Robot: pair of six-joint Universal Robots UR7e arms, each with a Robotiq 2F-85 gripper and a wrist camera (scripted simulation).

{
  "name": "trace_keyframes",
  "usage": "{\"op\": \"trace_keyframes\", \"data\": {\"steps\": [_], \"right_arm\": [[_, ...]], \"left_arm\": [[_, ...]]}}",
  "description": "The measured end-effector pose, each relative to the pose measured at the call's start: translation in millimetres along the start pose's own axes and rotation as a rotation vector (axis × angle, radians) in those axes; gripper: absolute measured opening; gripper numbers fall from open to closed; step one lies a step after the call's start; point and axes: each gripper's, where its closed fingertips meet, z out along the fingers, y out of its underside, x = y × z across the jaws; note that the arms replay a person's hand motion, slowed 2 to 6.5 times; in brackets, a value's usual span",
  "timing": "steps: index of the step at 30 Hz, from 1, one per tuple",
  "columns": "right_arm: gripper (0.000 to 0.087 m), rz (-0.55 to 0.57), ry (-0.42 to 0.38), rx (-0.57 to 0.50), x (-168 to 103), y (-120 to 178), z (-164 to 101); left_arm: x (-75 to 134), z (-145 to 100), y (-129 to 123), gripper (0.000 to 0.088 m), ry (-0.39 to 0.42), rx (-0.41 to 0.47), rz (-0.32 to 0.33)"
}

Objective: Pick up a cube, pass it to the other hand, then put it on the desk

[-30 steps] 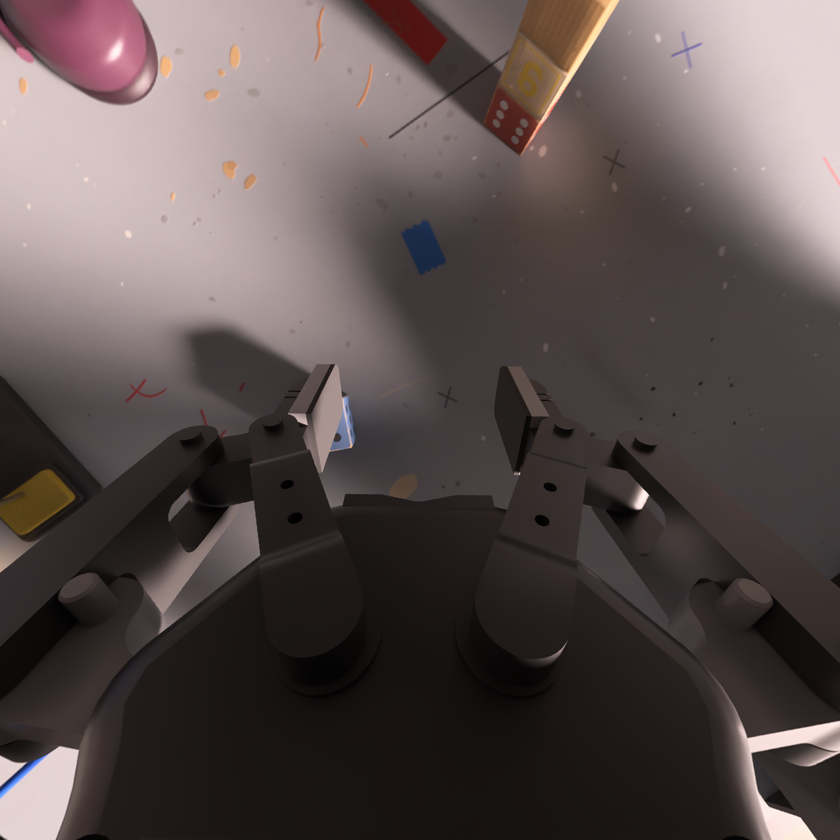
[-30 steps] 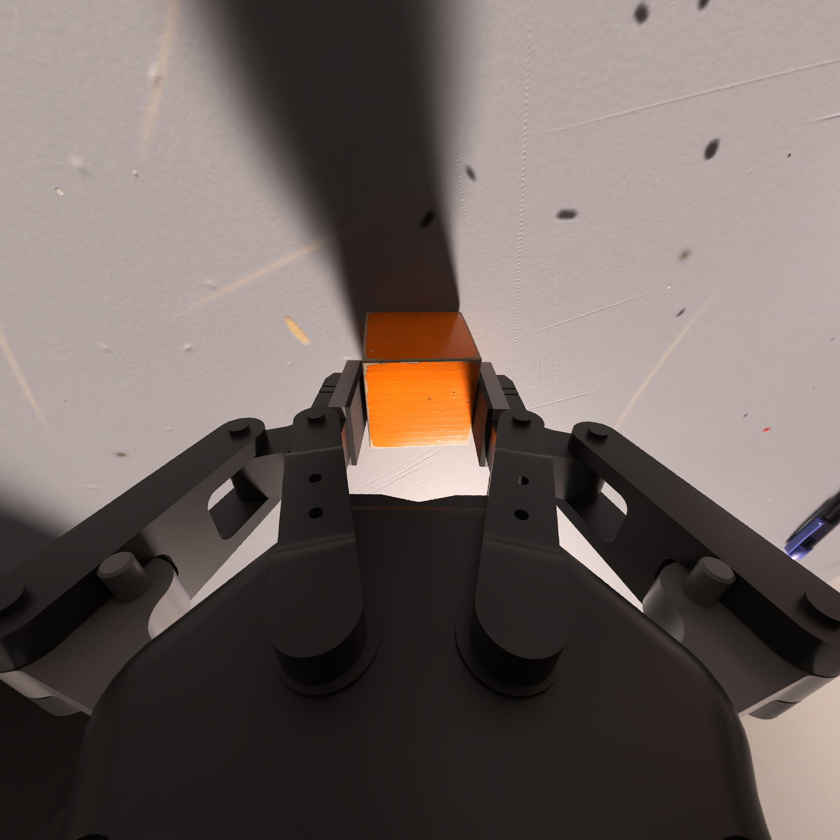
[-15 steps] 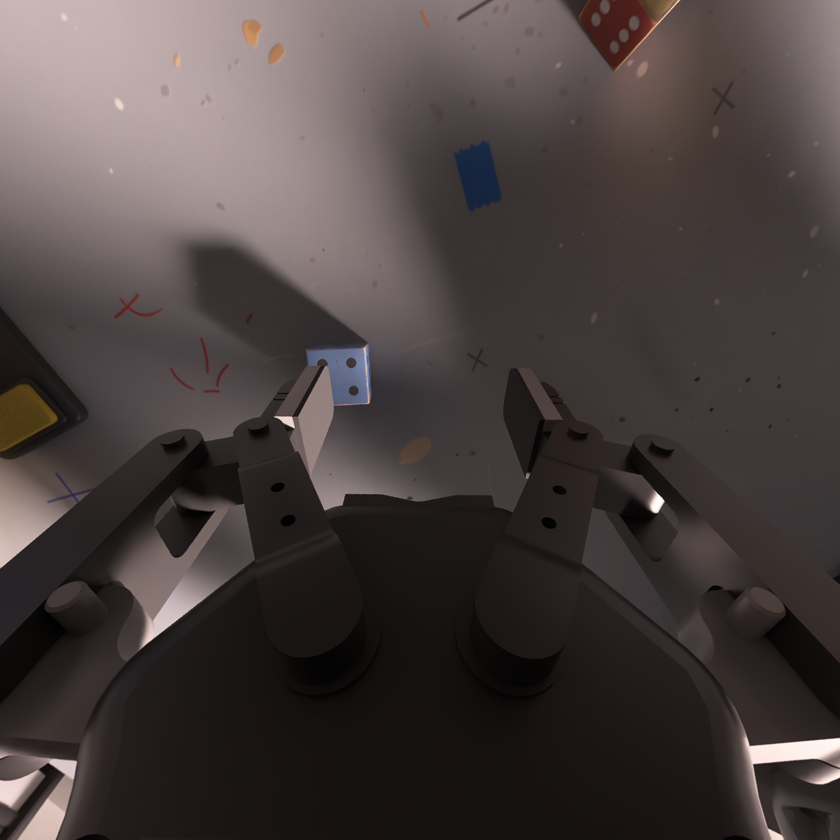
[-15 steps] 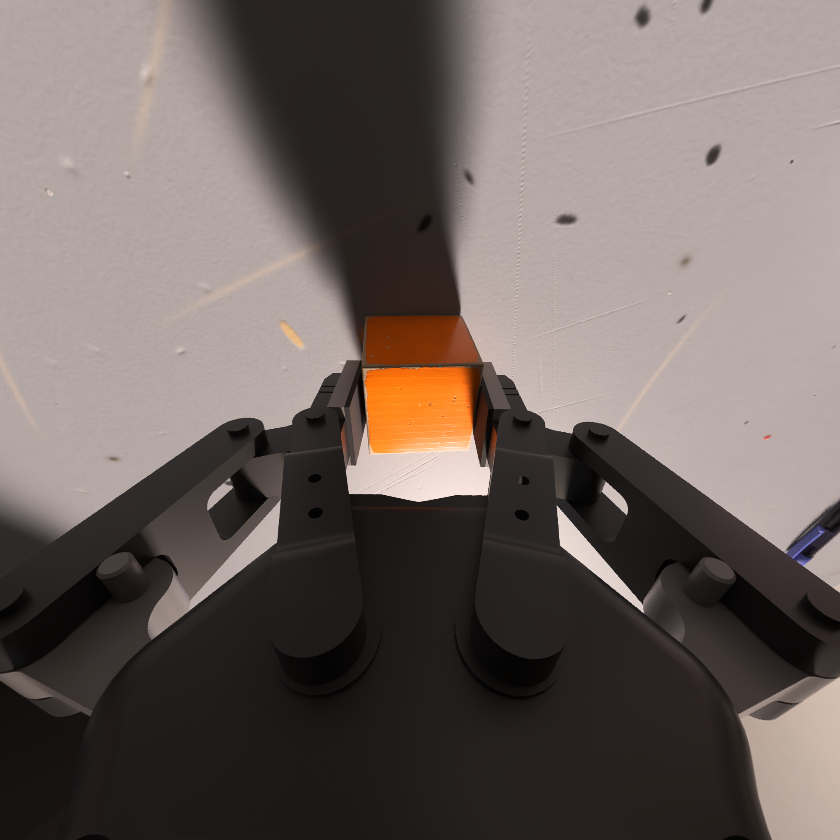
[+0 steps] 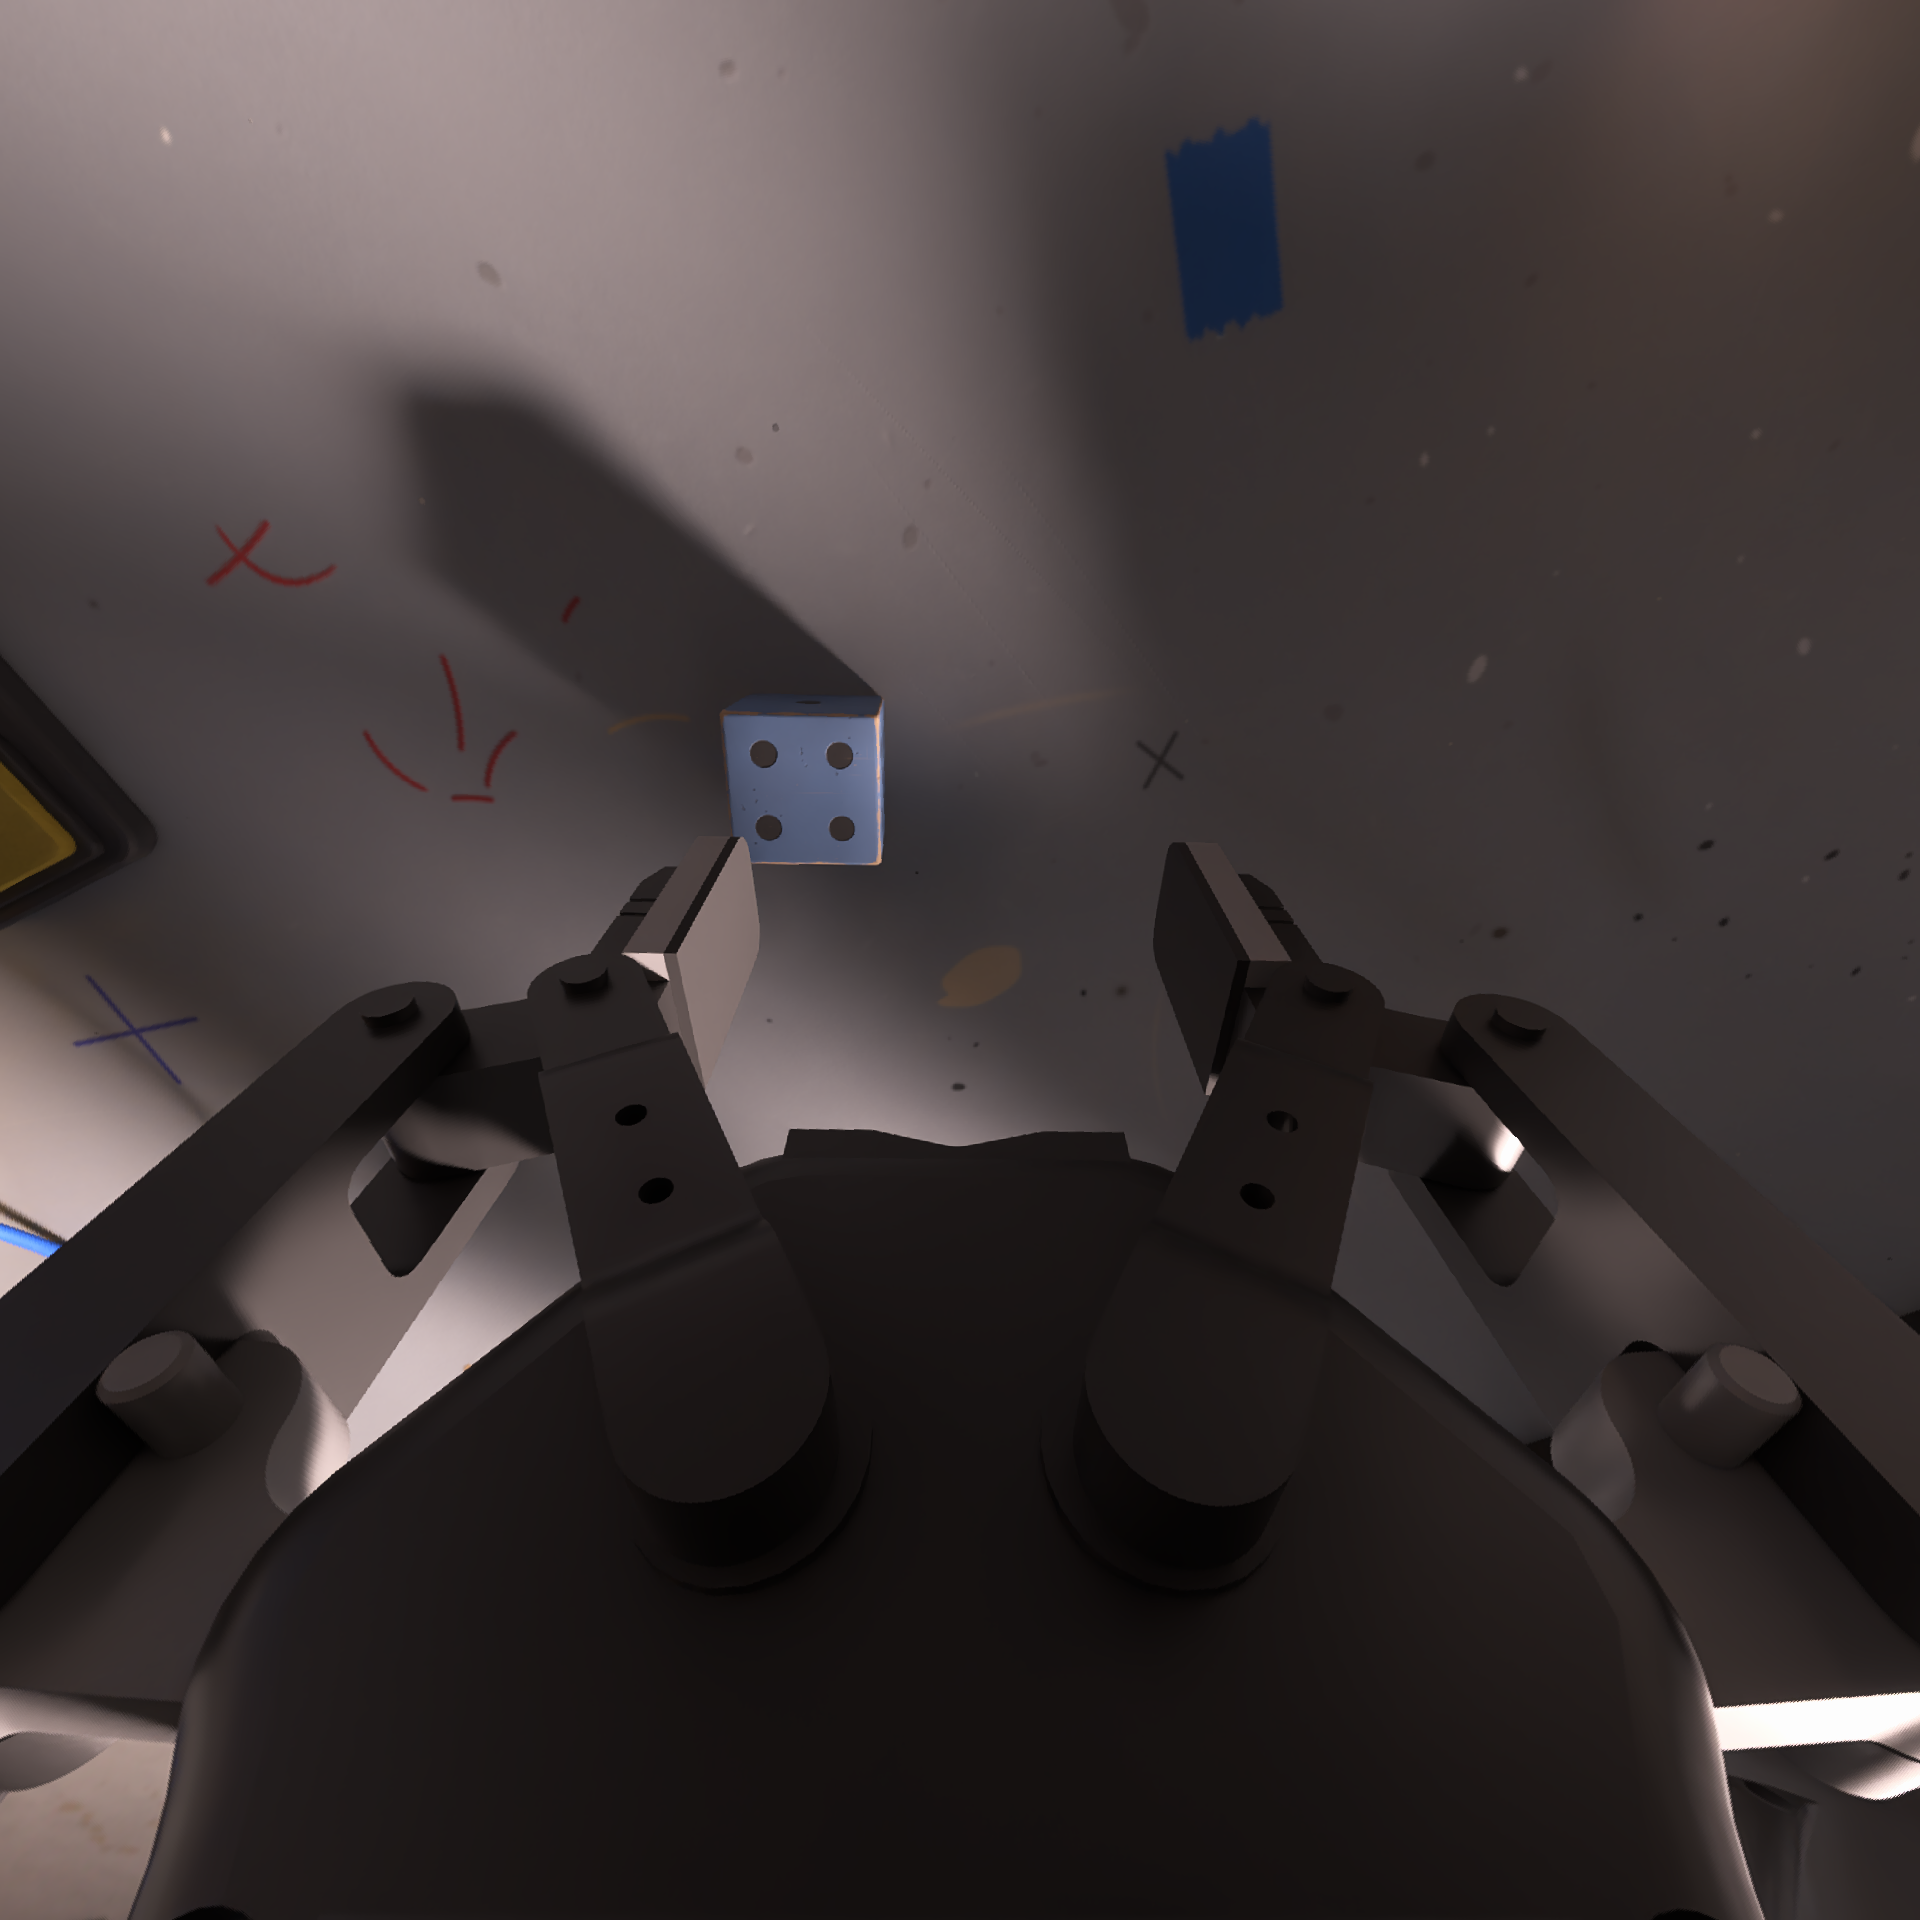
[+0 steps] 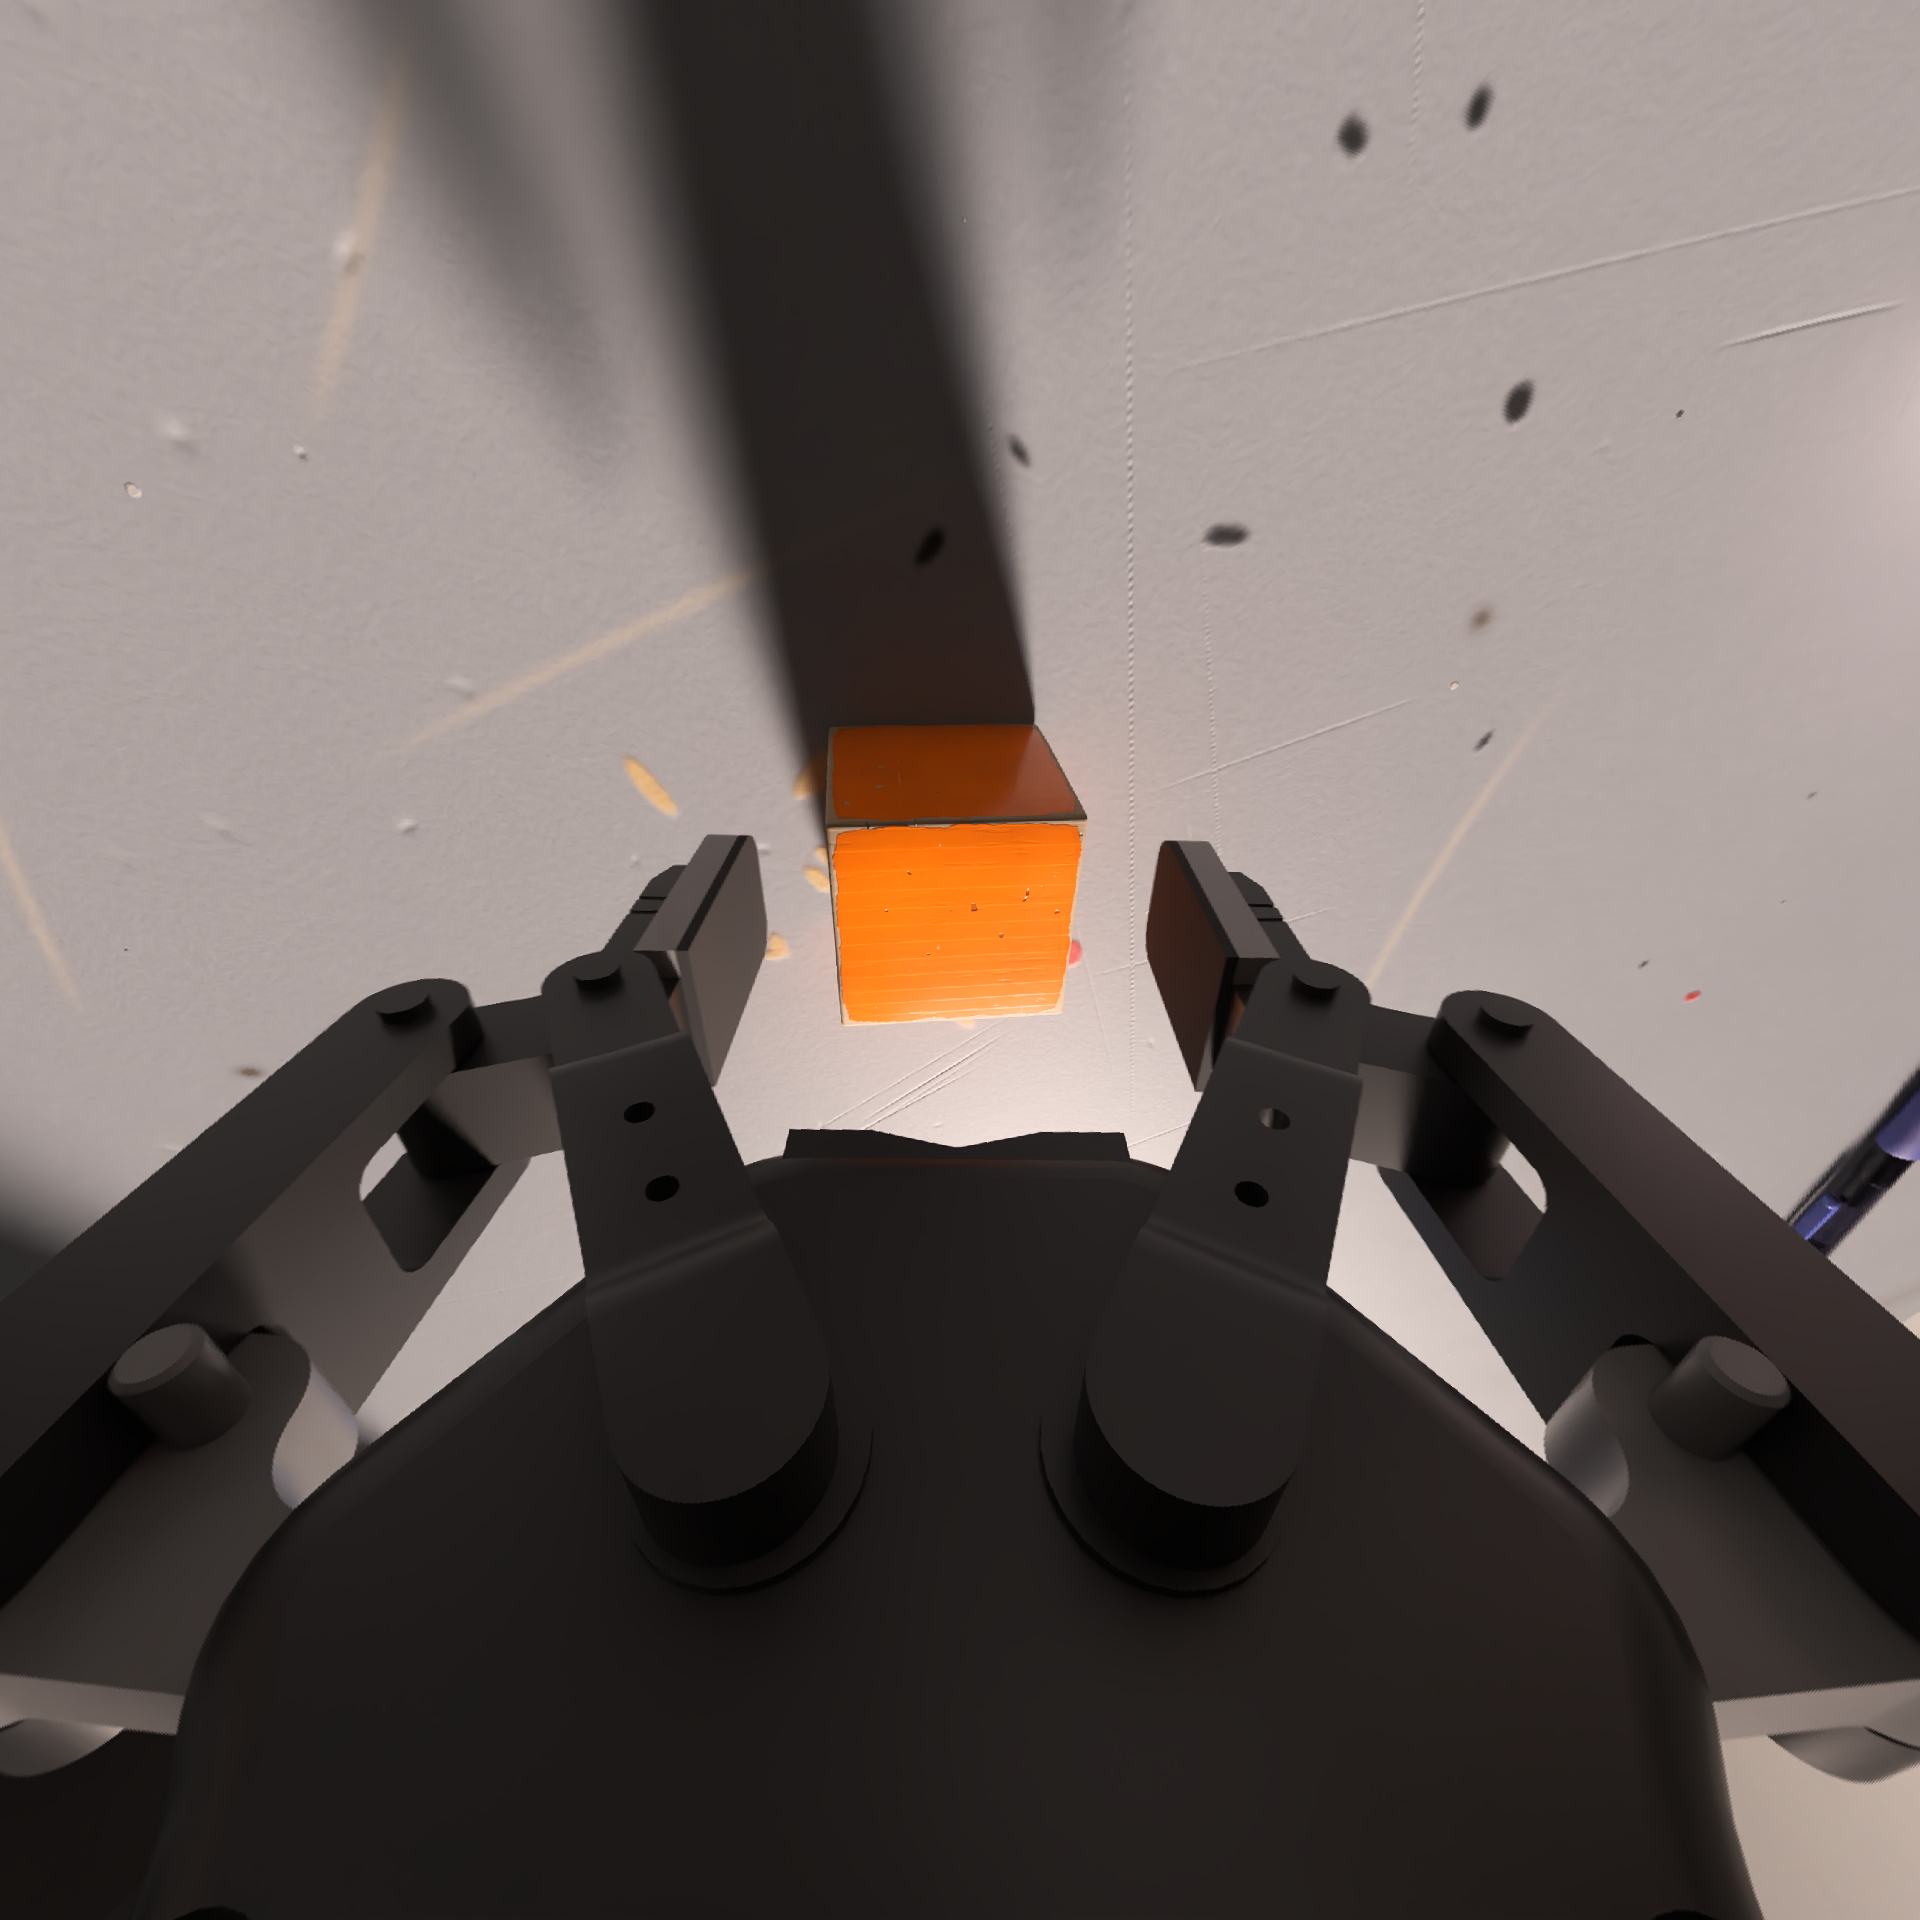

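Note:
An orange cube (image 6: 954, 914) rests on the grey desk (image 6: 1455, 520) in the right wrist view. My right gripper (image 6: 956, 925) is open, with its fingers (image 6: 717, 925) standing apart on either side of the cube and not touching it. In the left wrist view a light blue die (image 5: 805, 784) with dark dots sits on the desk (image 5: 1455, 623), just beyond the left fingertip. My left gripper (image 5: 956, 925) is open and empty above the desk.
A strip of blue tape (image 5: 1224, 229) lies farther ahead on the desk. A black device with a yellow panel (image 5: 42, 821) is at the left edge. A dark blue pen-like object (image 6: 1860, 1184) shows at the right edge of the right wrist view.
My right gripper opened and let go of the orange cube, which now sits between the spread fingers. My left gripper shifted so the blue die came out from behind its left finger.

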Motion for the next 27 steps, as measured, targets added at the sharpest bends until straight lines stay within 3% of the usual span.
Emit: {"op": "trace_keyframes", "data": {"steps": [3,8,27], "right_arm": [[0.0715,-0.002,0.007,0.016,0.5,-1.6,-2.5],[0.0742,-0.008,0.01,0.046,-0.5,-4.7,-7.5],[0.0763,-0.051,-0.003,0.156,-10.0,-15.3,-28.3]], "left_arm": [[-2.7,3.8,1.2,0.068,-0.01,-0.02,-0.004],[-6.6,9.7,0.9,0.0678,-0.023,-0.043,-0.001],[-12.0,27.7,-1.5,0.0672,-0.038,-0.102,0.019]]}}
